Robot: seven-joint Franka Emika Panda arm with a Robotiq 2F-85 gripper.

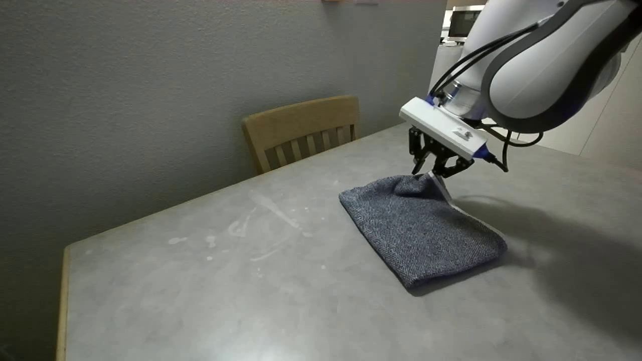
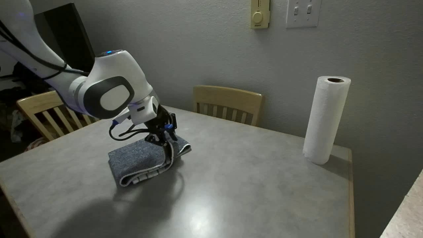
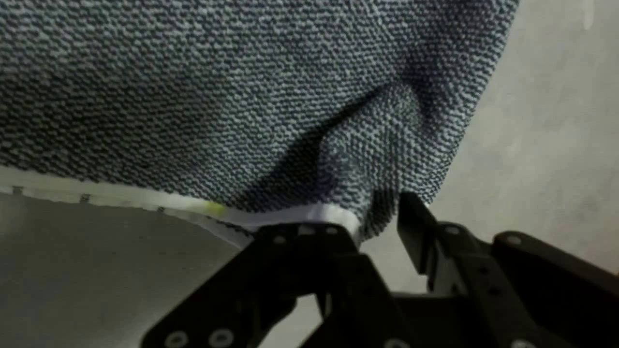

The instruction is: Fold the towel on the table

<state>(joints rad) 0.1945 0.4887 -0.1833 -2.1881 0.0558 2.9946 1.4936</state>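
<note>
The blue-grey towel lies folded on the light grey table [image 1: 225, 291], which also shows in the exterior view [image 2: 248, 185] and wrist view [image 3: 541, 169]. The towel [image 1: 426, 230] shows white-bordered layers and dark-striped white cloth along its open side in an exterior view [image 2: 135, 157]. My gripper [image 1: 425, 171] is at that white-edged side, low over the towel, also in the exterior view [image 2: 169, 138]. In the wrist view my gripper [image 3: 379, 217] has its fingers apart, with a visible gap. The towel [image 3: 193, 96] is bunched up there, its white hem against the left finger, which hides part of it.
A tan wooden chair [image 1: 301, 120] stands at the table's wall side, also in the exterior view [image 2: 228, 96]. Another chair [image 2: 53, 105] stands behind the arm. A paper towel roll [image 2: 327, 122] stands upright near a table corner. A grey wall [image 1: 175, 100] runs behind.
</note>
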